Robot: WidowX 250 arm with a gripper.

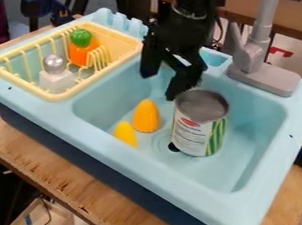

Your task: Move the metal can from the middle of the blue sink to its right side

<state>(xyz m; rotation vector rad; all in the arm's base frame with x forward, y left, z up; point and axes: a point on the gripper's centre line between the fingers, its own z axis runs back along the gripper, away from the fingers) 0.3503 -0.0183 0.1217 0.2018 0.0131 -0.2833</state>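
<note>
Can (198, 124) upright in light-blue sink (145, 161). Gripper (159, 85) above the sink, behind and left of can, fingers spread, holding nothing; one fingertip near can's rim. Orange-yellow ridged piece (146, 116) just left of can, yellow piece (126, 133) farther front-left. Gray faucet (252, 54) behind-right of can. Yellow rack (54, 96) well left of can, holds silver-topped shaker (55, 75) and green-topped orange toy (80, 52).

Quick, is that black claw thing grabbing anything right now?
Gripper: open, its fingers apart and holding nothing, next to the can in the sink.
</note>
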